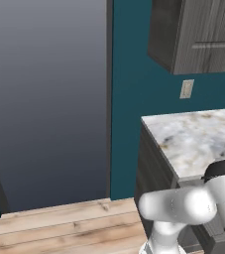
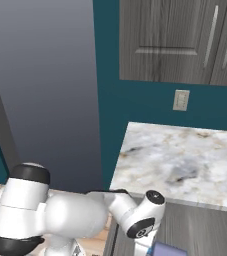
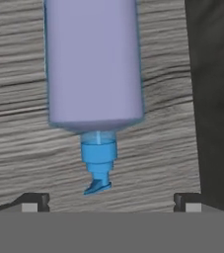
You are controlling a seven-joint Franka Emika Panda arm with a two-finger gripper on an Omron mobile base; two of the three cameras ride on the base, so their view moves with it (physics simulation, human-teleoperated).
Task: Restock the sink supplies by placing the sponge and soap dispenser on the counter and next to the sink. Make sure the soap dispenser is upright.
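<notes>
Right under our hand the soap dispenser [image 3: 93, 64] lies on a grey wood-grain surface, blue pump [image 3: 98, 165] pointing toward us between our jaws — spread wide, gripping nothing. We hang low beside the tabletop [image 2: 185, 160] — presumably to grasp the bottle.

arm [image 2: 75, 212]: folded low, reaching down in front of the counter [image 2: 185, 160]
gripper [image 3: 111, 200]: jaws spread wide, tips apart, gripping nothing

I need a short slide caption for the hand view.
Open fingers flank the blue pump of the lavender soap dispenser against a dark wood-grain surface.
</notes>
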